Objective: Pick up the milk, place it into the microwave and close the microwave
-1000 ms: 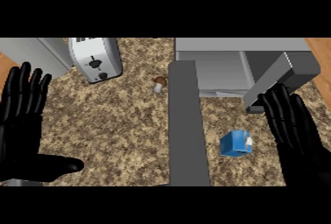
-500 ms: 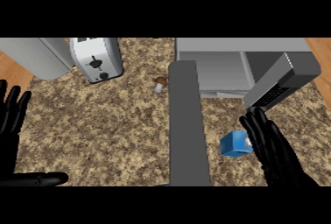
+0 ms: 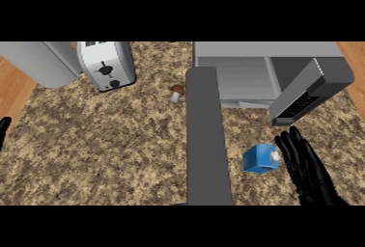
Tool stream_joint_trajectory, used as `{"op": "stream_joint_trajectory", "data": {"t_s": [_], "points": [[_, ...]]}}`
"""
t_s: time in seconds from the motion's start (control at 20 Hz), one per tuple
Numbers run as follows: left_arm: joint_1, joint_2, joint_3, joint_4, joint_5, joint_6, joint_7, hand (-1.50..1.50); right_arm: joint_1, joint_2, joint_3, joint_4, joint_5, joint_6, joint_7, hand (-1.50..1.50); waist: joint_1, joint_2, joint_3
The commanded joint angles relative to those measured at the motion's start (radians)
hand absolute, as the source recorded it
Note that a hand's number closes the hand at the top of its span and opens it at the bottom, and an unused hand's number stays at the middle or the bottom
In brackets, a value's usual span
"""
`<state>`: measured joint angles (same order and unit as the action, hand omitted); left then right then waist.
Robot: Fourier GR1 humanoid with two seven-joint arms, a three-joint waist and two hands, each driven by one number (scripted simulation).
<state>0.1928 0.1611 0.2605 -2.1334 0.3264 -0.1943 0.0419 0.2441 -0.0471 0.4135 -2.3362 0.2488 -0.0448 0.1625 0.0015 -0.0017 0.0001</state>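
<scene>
The milk (image 3: 260,158) — a small blue carton — stands on the worktop (image 3: 107,159) in front of the microwave (image 3: 246,72), whose door (image 3: 310,91) is swung open on the left. The right robot hand (image 3: 308,169) is placed just beside the carton on its right, fingers straight and open, nothing held. The step in hand is judged to be the grasp. It is done well if the palm is brought against the carton's right face and the thumb round the near side, so that the carton is pinched squarely and not tipped. Care is needed — the open door stands just left of the carton, and a move to the left may be blocked by it. Of the left robot hand (image 3: 4,129) only a sliver is seen at the left edge; its state cannot be told.
</scene>
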Motion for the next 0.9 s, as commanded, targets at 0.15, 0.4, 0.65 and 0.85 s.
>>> {"op": "stream_joint_trajectory", "data": {"t_s": [0.15, 0.4, 0.65, 0.85], "points": [[0.087, -0.029, 0.05, 0.022, 0.024, -0.097, -0.09, -1.5, 0.017, 0.008, -0.016, 0.187, 0.012, -0.02, -0.141, -1.5, 0.002, 0.001, 0.0], [0.137, 0.0, 0.132, -0.022, 0.11, -0.154, -0.055, -1.5, 0.007, 0.007, -0.107, 0.257, -0.046, -0.032, -0.193, -1.5, 0.005, 0.001, 0.0], [0.091, 0.012, 0.155, -0.038, 0.138, -0.125, 0.015, -1.5, 0.054, -0.043, -0.23, 0.382, -0.147, 0.01, -0.352, -1.5, -0.001, 0.001, 0.001], [0.112, -0.019, 0.119, -0.044, 0.112, -0.15, 0.02, -1.5, 0.024, -0.033, -0.294, 0.539, -0.166, 0.003, -0.431, -1.5, -0.001, 0.002, 0.001]]}}
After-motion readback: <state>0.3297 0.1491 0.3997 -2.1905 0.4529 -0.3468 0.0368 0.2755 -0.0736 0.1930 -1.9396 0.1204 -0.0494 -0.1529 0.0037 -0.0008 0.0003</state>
